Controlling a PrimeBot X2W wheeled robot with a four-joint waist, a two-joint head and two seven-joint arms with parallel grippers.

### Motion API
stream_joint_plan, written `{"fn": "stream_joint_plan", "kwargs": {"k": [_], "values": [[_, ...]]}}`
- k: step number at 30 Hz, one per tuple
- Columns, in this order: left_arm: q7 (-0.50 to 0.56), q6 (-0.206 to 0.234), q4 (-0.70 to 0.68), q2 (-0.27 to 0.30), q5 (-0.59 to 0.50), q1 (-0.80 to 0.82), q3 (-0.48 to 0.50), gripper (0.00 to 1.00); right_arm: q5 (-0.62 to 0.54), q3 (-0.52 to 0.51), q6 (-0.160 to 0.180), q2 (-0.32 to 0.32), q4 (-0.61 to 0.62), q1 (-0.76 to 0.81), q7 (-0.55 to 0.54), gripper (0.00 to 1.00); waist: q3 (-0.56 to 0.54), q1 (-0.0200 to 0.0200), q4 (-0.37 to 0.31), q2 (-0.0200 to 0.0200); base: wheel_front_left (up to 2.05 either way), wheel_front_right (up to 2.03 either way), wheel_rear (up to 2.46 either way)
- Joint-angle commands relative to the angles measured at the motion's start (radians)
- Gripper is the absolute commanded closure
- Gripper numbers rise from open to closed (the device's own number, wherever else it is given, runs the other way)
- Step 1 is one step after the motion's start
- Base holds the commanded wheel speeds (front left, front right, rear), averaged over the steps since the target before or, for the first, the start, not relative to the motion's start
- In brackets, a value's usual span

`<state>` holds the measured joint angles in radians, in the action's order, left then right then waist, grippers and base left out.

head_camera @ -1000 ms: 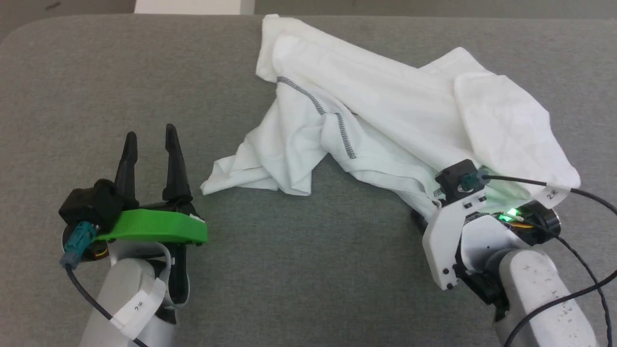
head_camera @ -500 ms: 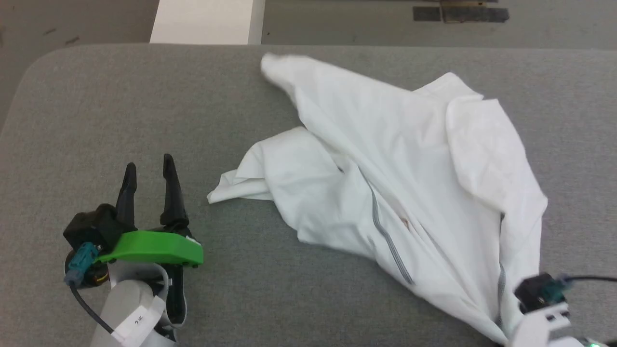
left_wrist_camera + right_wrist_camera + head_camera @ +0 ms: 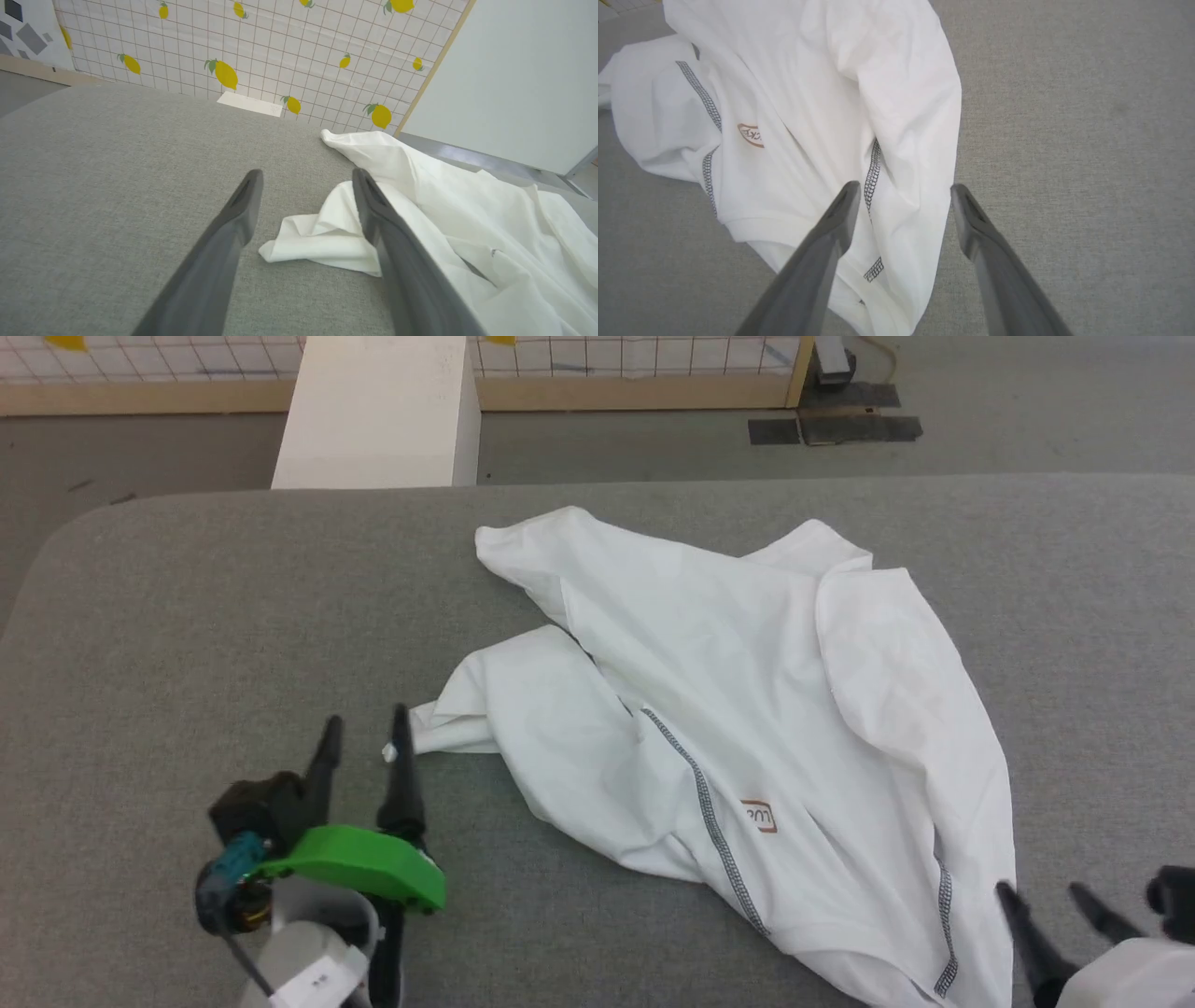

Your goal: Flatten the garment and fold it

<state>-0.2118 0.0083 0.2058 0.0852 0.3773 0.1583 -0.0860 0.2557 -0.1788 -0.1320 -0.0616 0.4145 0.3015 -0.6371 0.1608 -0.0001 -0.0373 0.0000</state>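
The garment (image 3: 747, 709) is lying spread but rumpled on the grey padded table (image 3: 187, 616). It is taking up the centre and right of the head view, running from the far middle down to the near right edge. One sleeve (image 3: 523, 709) is trailing out to the left, its cuff (image 3: 439, 728) bunching up on the grey surface. A dark zigzag seam (image 3: 705, 803) is running diagonally down the front, with the small brown label patch (image 3: 758, 816) sitting just right of it. A loose fold of fabric is lying over the right side.

Left arm: it is reaching in from the lower left, the wrist carrying a green bracket (image 3: 364, 863). The fingers are pointing away from the robot, tilting slightly right. The left gripper (image 3: 366, 717) is standing wide apart and holding nothing. Its right fingertip is sitting just beside the cuff. In the left wrist view the bunched cuff is showing between and past the two fingers, the right finger crossing in front of it. Contact with the cloth: cannot tell.

Right arm: it is coming in at the lower right corner. The right gripper (image 3: 1038, 889) is spread wide, gripping nothing, fingers pointing up and slightly left, tips just beside the near right hem. In the right wrist view the left finger is hanging over white fabric by a seam and the right finger over bare table, with the garment's edge falling between them. Touching or not: cannot tell.

Beyond the table's far edge a white box (image 3: 378, 411) is standing on the floor (image 3: 1027, 411).
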Motion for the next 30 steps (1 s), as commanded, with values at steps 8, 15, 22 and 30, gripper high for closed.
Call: {"fn": "stream_joint_plan", "kwargs": {"k": [8, 15, 22, 30], "values": [[0.171, -0.006, 0.069, -0.029, 0.04, 0.025, -0.136, 0.0, -0.048, -0.004, 0.001, 0.011, -0.09, -0.096, 0.286, 0.0, -0.004, 0.0001, -0.023, 0.0, 0.0, 0.0, 0.0], [0.339, 0.053, 0.188, -0.033, 0.057, 0.119, -0.191, 0.0, -0.047, 0.089, 0.001, 0.011, -0.164, -0.142, 0.346, 0.0, 0.015, 0.0001, -0.048, 0.0, 0.0, 0.0, 0.0], [0.482, 0.07, 0.263, -0.027, 0.089, 0.159, -0.196, 1.0, -0.046, 0.137, 0.001, 0.011, -0.197, -0.154, 0.346, 0.0, 0.023, 0.0001, -0.059, 0.0, 0.0, 0.0, 0.0], [0.296, 0.144, 0.13, 0.021, 0.15, 0.082, -0.022, 1.0, -0.028, 0.111, 0.001, 0.011, -0.205, -0.155, 0.371, 0.0, 0.012, 0.0001, -0.013, 0.0, 0.0, 0.0, 0.0]]}}
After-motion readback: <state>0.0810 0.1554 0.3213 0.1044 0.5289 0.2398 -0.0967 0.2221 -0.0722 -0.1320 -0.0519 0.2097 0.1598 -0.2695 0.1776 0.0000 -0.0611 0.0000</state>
